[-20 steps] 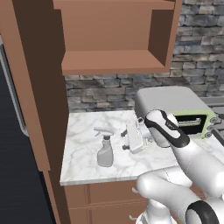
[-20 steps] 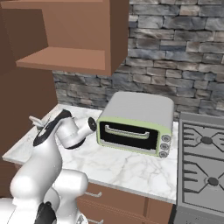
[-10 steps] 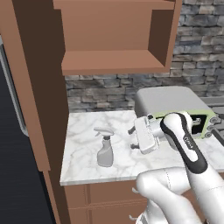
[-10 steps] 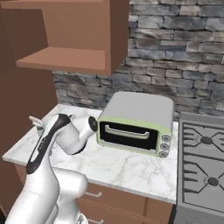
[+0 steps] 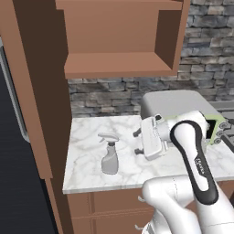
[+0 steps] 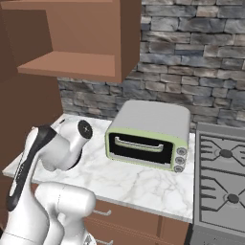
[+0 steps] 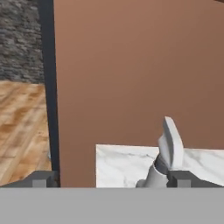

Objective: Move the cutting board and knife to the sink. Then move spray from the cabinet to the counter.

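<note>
Your toaster oven (image 6: 148,135) sits at the table's right end, with the open cabinet (image 6: 76,38) at 11 o'clock above it. The gas stove (image 6: 221,184) lies at 3 o'clock, touching the table's edge.

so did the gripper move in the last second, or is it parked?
Yes. In the right base view the gripper, jaws open, has moved left, away from the toaster oven. The bottle stands where it was.

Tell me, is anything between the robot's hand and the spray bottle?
No. In the left base view, just bare marble counter lies between the open hand and the spray bottle.
</note>
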Controlling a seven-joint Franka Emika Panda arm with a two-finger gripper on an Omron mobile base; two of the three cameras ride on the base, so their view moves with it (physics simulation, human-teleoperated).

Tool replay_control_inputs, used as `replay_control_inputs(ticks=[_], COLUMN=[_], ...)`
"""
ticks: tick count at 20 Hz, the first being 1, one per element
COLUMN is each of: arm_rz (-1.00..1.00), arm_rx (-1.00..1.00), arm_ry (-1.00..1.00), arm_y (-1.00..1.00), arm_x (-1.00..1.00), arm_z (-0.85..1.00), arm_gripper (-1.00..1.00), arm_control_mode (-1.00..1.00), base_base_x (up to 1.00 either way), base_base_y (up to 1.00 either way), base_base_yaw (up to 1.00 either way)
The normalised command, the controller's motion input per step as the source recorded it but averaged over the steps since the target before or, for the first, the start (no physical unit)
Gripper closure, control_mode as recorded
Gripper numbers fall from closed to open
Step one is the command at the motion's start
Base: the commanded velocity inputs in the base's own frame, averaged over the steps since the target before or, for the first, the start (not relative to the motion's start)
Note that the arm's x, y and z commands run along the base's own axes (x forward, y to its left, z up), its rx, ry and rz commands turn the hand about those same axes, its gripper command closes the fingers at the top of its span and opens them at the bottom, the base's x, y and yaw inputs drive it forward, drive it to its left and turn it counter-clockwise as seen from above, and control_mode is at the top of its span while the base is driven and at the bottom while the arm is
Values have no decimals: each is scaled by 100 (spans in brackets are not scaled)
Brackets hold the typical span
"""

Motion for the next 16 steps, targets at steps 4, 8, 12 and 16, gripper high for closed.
replay_control_inputs(ticks=[4,8,12,16], arm_rz=[-4,-2,-1,0], arm_rx=[-8,-8,-9,-11], arm_ry=[-1,0,0,-2], arm_y=[41,41,38,34], arm_x=[-18,-8,-16,-19], arm_z=[27,10,1,0], arm_gripper=[-100,-100,-100,-100], arm_control_mode=[-100,-100,-100,-100], base_base_x=[0,0,0,0], base_base_y=[0,0,0,0], base_base_yaw=[0,0,0,0])
